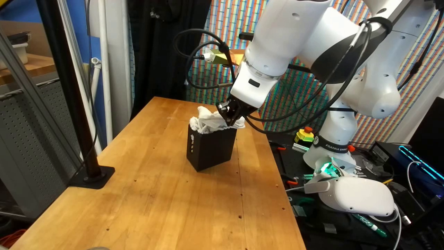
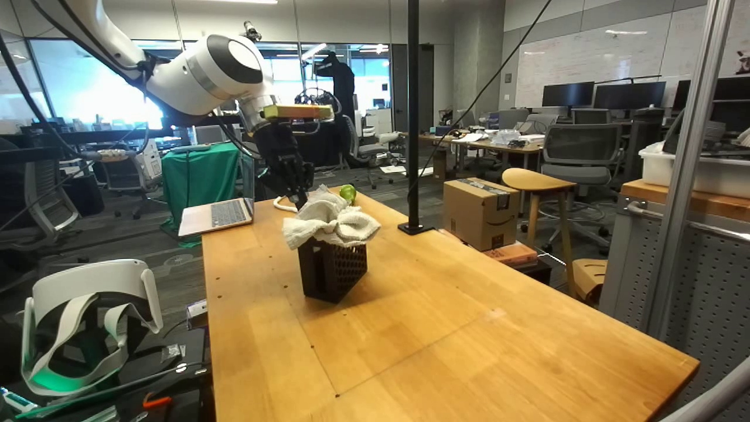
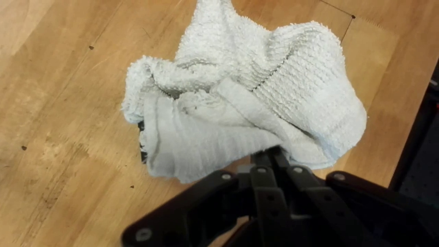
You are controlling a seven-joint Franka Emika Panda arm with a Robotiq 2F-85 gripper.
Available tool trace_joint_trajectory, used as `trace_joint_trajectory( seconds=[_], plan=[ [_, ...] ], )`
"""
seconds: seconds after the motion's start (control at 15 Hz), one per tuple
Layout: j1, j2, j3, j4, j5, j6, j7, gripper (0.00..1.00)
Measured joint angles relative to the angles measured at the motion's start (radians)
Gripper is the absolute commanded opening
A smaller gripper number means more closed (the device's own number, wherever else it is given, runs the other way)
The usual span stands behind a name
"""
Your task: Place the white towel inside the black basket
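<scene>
The white towel (image 1: 208,121) lies bunched over the top of the black basket (image 1: 213,147), with folds hanging over its rim; both also show in an exterior view, the towel (image 2: 328,220) above the basket (image 2: 334,269). The basket stands on the wooden table. In the wrist view the towel (image 3: 240,68) covers nearly all of the basket; only a dark sliver shows at its left. My gripper (image 3: 269,154) has its fingers close together at the towel's near edge, tips partly hidden by cloth. I cannot see cloth pinched between them. The gripper also shows in both exterior views (image 1: 227,119) (image 2: 302,202).
A black pole (image 2: 413,117) stands at the table's edge on a flat base (image 1: 92,177). A laptop (image 2: 220,217) and a green round object (image 2: 348,193) sit at the table's far end. A white headset (image 1: 357,196) lies beside the table near the robot base.
</scene>
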Motion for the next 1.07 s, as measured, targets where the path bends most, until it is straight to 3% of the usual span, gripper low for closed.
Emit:
trace_joint_trajectory(
  seconds=[1.07],
  plan=[
    [-0.021,-0.013,-0.037,-0.002,-0.052,-0.001,-0.012,0.09]
  ],
)
